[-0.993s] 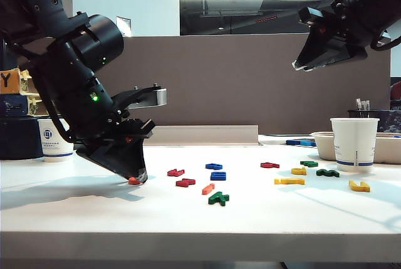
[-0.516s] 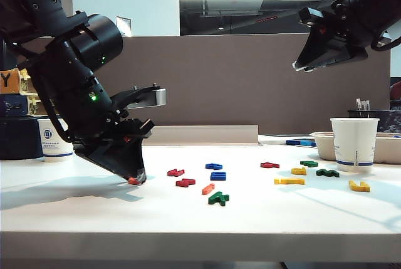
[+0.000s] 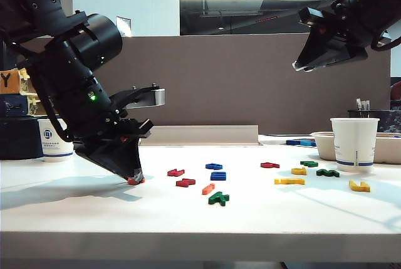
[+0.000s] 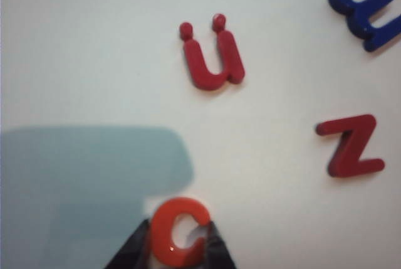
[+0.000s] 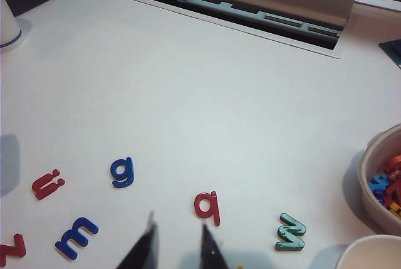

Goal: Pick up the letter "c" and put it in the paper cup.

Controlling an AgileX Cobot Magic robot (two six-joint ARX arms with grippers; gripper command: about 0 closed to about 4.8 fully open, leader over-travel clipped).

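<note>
Left wrist view: left gripper [image 4: 178, 244] fingers [image 4: 135, 250] beside "c" [image 4: 175, 231].

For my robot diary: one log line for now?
left gripper: fingertips at letter "c", on table | right gripper: open, raised | paper cup: waiting

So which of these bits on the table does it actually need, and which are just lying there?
Needed:
- letter "c", between the left gripper fingertips
- paper cup, right side

Just lying about:
- red "ü", red "z"
- blue "m", blue "g"
- right gripper, raised and open
</note>
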